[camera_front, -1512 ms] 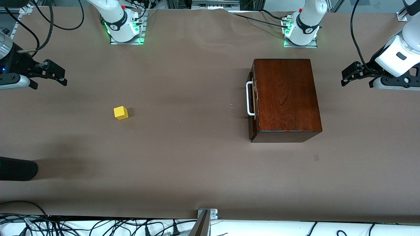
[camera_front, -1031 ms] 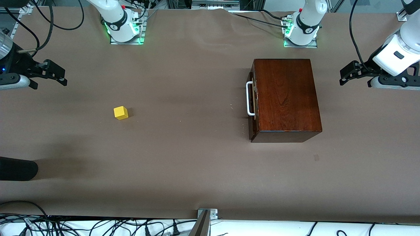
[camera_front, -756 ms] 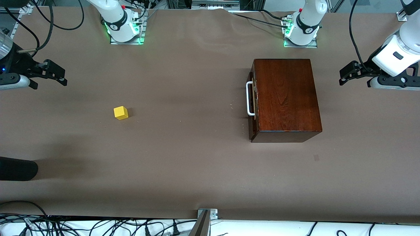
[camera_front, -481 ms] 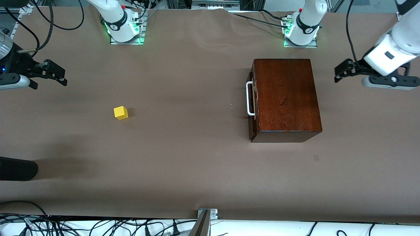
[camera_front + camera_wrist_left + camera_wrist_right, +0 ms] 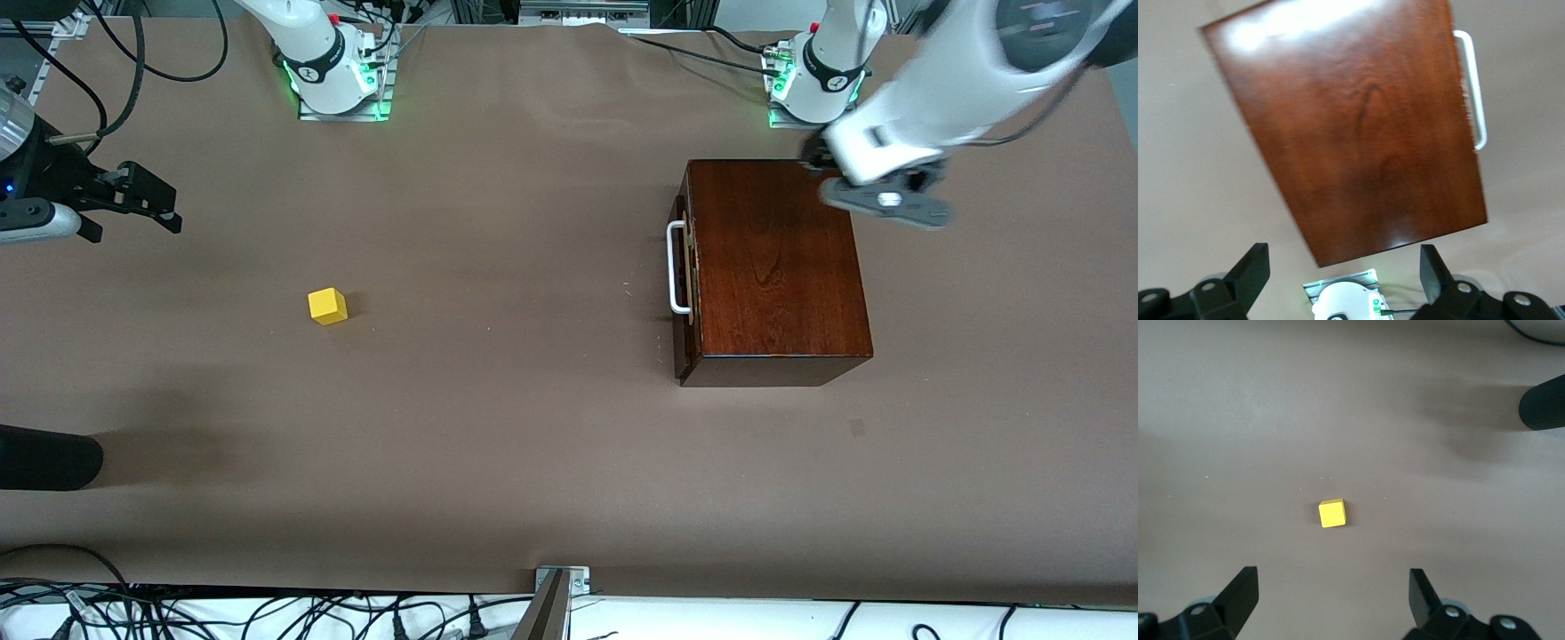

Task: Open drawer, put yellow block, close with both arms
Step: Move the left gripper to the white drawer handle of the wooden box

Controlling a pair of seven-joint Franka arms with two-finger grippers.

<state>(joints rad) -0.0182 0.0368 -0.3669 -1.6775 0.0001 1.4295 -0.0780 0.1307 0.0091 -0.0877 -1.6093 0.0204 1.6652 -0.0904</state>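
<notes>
On the counter [image 5: 533, 462] there are two arms, two pincers, one yellow block and one wooden box with one drawer.

Going across the front view, the right pincer [image 5: 142, 200] comes first, waiting in the air at the right arm's end of the counter. In the right wrist view its fingers [image 5: 1238, 593] stand wide apart and hold nothing. The yellow block [image 5: 327, 306] lies on the bare counter, well apart from that pincer and nearer to the front camera than the counter below it; in the right wrist view the block [image 5: 1333, 513] shows between the spread fingers but far below them.

Toward the left arm's end sits the wooden box [image 5: 773, 267]. Its drawer [image 5: 681, 267] is shut, and the white bar handle [image 5: 676, 267] faces the block's end of the counter.

The left pincer [image 5: 822, 169] hangs over the box's corner closest to the left arm's base. In the left wrist view its fingers [image 5: 1251, 267] are spread wide with nothing between them, and the box top [image 5: 1358, 127] fills the view beneath.
</notes>
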